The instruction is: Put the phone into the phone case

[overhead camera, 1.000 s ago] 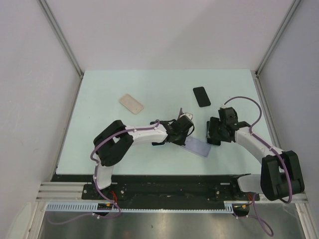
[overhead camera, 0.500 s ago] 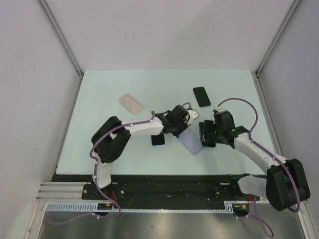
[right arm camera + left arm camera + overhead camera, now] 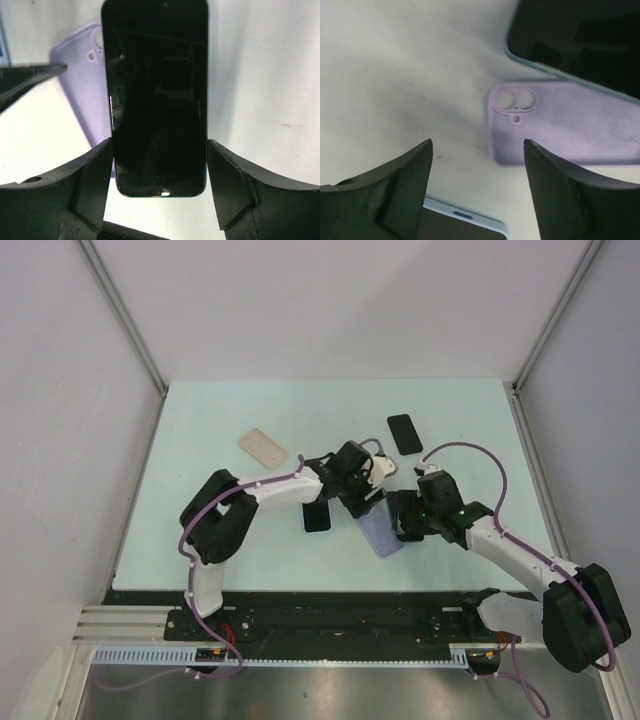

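My right gripper [image 3: 158, 145] is shut on the sides of a black-screened phone [image 3: 157, 95], which it holds lengthwise just above the table. The lilac phone case [image 3: 560, 122] lies flat with its camera holes showing, close to the left of that phone [image 3: 400, 512]. In the top view the case [image 3: 380, 533] sits between the two grippers. My left gripper [image 3: 477, 145] hovers open over the table beside the case's camera end, with nothing between its fingers. From above, the left gripper [image 3: 366, 488] is just behind the case and the right gripper [image 3: 402, 516] at its right edge.
A second dark phone with a pale blue rim [image 3: 317, 517] lies under the left forearm, and its edge [image 3: 465, 220] shows below the left jaws. Another black phone [image 3: 405, 433] lies at the back right. A beige case [image 3: 263, 448] lies at the back left.
My left gripper has opened and let go of the lilac case, which now lies on the table. The right arm has carried the phone leftward up to the case.
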`<move>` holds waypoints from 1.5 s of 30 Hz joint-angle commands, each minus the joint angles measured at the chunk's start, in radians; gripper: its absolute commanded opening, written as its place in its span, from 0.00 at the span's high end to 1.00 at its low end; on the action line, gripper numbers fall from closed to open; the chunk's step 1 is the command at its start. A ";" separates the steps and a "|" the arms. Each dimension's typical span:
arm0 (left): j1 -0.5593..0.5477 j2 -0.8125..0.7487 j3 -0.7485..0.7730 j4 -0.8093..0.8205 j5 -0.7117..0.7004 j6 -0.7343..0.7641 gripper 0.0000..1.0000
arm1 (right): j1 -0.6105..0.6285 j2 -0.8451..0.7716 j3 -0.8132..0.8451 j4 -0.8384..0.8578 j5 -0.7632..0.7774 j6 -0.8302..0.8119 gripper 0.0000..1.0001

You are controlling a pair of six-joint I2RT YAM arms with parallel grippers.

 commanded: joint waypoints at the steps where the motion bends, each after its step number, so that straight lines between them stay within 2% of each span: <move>1: 0.104 -0.077 0.038 0.083 0.128 -0.108 0.16 | 0.060 -0.040 0.002 0.111 0.019 -0.033 0.52; 2: 0.112 -0.111 0.030 0.095 0.115 -0.178 0.05 | 0.078 -0.040 0.002 0.117 0.021 -0.041 0.52; 5: 0.138 -0.211 -0.032 0.145 0.046 -0.275 0.00 | 0.100 -0.031 0.002 0.149 0.019 -0.053 0.53; 8: 0.158 -0.314 -0.082 0.156 -0.075 -0.343 0.00 | 0.121 -0.019 0.002 0.166 0.018 -0.062 0.53; 11: 0.178 -0.415 -0.119 0.143 -0.222 -0.415 0.00 | 0.155 -0.001 0.002 0.176 0.070 -0.077 0.53; 14: 0.204 -0.493 -0.131 0.120 -0.312 -0.512 0.00 | 0.217 0.021 0.002 0.194 0.113 -0.097 0.52; 16: 0.244 -0.518 -0.120 0.053 -0.231 -0.514 0.00 | 0.253 0.042 0.000 0.202 0.128 -0.101 0.52; 18: 0.270 -0.536 -0.137 0.043 -0.070 -0.512 0.00 | 0.273 0.059 0.000 0.211 0.148 -0.097 0.52; 22: 0.325 -0.582 -0.183 0.053 0.094 -0.569 0.00 | 0.312 0.105 0.000 0.208 0.190 -0.088 0.52; 26: 0.325 -0.617 -0.212 0.030 0.124 -0.576 0.00 | 0.332 0.145 0.000 0.206 0.229 -0.078 0.52; 29: 0.327 -0.644 -0.241 0.040 0.096 -0.575 0.00 | 0.342 0.157 0.002 0.203 0.246 -0.067 0.51; 36: 0.325 -0.654 -0.261 0.034 0.067 -0.566 0.01 | 0.364 0.191 0.002 0.208 0.262 -0.062 0.41; 42: 0.327 -0.653 -0.260 0.020 0.050 -0.555 0.01 | 0.385 0.167 0.003 0.194 0.286 -0.056 0.27; 45: 0.325 -0.654 -0.261 0.020 0.055 -0.556 0.01 | 0.379 0.134 0.012 0.176 0.288 -0.053 0.24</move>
